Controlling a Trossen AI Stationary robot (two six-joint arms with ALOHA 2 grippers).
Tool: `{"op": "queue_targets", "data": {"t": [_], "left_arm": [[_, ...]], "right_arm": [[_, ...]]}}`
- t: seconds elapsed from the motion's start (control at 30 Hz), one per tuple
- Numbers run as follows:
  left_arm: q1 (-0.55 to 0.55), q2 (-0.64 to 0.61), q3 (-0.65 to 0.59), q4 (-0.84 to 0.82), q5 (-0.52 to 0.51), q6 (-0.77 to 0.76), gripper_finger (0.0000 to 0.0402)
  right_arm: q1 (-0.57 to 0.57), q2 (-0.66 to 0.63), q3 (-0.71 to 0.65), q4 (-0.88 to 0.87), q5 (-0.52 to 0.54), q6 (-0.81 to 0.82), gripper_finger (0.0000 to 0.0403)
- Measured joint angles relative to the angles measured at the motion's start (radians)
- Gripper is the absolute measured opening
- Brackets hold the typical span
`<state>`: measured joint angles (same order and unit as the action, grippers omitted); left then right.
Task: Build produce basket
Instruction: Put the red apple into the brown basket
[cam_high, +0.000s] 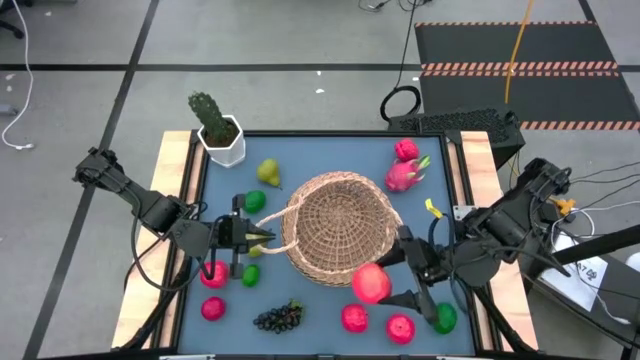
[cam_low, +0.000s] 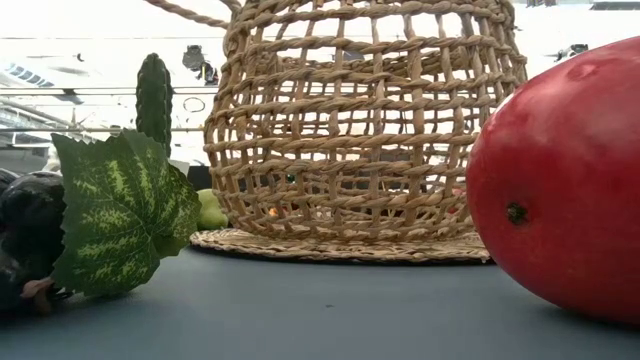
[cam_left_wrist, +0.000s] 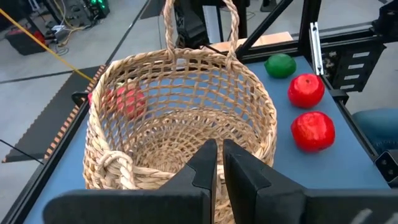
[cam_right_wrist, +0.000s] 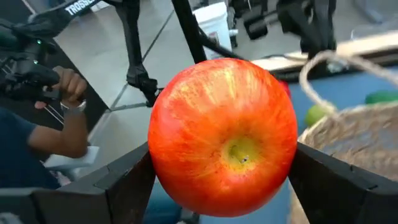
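On the blue tabletop (cam_high: 330, 305), beside the upright basket (cam_high: 335, 228), the right end effector (cam_high: 385, 285) is gripping a red apple (cam_high: 371, 283) wide-jawed, while the left end effector (cam_high: 262, 236) is sitting closed at the basket's rim.

— Any writing you can actually read?

— One bit only. In the right wrist view, white capital lettering (cam_right_wrist: 78, 7) runs along a dark arm segment (cam_right_wrist: 53, 18), well beyond the right gripper (cam_right_wrist: 221, 171) and off to one side of the red apple (cam_right_wrist: 217, 124) it clamps. It reads "TROSSE" – the rest is cut off by the edge.

— Nothing on the table?

— No labels or numbers there. A white sheet (cam_high: 588, 272) lies off the table, outward of that same claw (it carries some dark print, too small to make out).

— And near the left claw?

— No text that I can read.
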<state>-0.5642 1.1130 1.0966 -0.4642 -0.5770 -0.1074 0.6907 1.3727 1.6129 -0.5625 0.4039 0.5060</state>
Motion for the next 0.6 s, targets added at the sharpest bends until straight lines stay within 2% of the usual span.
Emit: {"op": "queue_targets", "data": {"t": [0.2, 0.5, 0.6], "left_arm": [[0.000, 0.000, 0.000, 0.010, 0.000, 0.004, 0.0031], [0.000, 0.000, 0.000, 0.080, 0.000, 0.063, 0.0031], [0.004, 0.002, 0.000, 0.115, -0.001, 0.076, 0.0031]], "right_arm": [[-0.056, 0.016, 0.063, -0.023, 0.046, -0.195, 0.0320], [-0.224, 0.011, 0.066, -0.093, 0.048, -0.459, 0.0320], [-0.255, 0.017, 0.042, -0.095, 0.089, -0.519, 0.0320]]}}
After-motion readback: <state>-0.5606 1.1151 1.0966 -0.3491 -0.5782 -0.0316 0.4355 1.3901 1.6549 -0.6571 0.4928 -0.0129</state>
